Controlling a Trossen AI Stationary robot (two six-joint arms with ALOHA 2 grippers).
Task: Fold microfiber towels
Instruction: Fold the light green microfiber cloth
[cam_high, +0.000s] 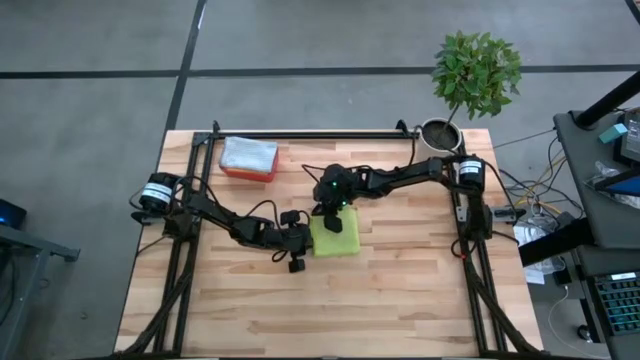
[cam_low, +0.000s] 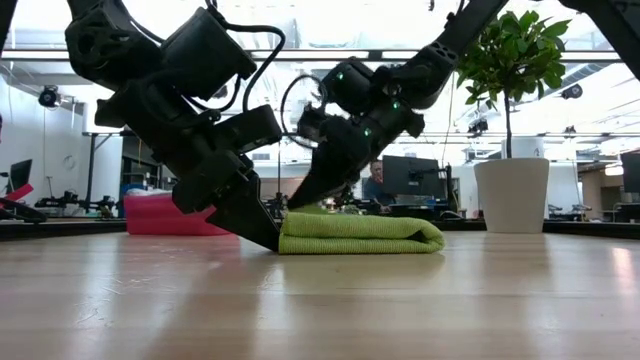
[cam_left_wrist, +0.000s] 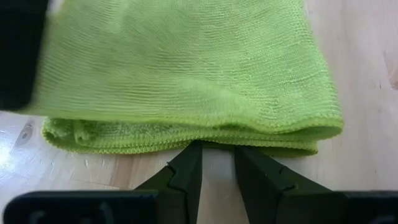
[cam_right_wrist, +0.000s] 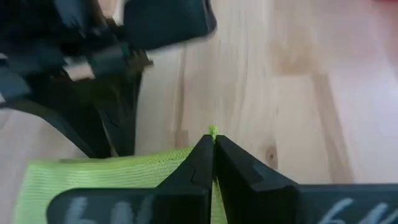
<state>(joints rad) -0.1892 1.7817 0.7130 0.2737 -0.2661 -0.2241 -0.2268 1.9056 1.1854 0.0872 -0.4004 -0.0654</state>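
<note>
One lime green towel (cam_high: 342, 242) lies folded in several layers on the wooden table (cam_high: 400, 300), near the middle. In the low view the towel (cam_low: 370, 235) is a flat thick pad. My left gripper (cam_left_wrist: 217, 151) stands at its left edge, fingers a little apart, with bare wood showing between them. My right gripper (cam_right_wrist: 213, 138) is over the towel's far left part and is shut, with a green tuft at its tips. In the low view both grippers meet the pad's left end. My left gripper's fingertips (cam_left_wrist: 189, 155) lie against the towel's left edge (cam_left_wrist: 205, 144), low at the table. They slant down from the table's left. Their ends show below the top layer, and they pinch nothing. The towel rests flat. My right gripper pinches a small bit of the towel's top layer (cam_right_wrist: 212, 130) at its fingertips; only a green tuft pokes out. The fingers slant down from the table's far right. The rest of the towel (cam_right_wrist: 93, 177) lies on the table.
A pink-red bin (cam_high: 248, 160) with a pale cloth in it stands at the far left of the table. A potted plant (cam_high: 445, 132) is at the far right corner. A person (cam_low: 378, 184) sits in the room behind. Bare wood lies toward the near edge.
</note>
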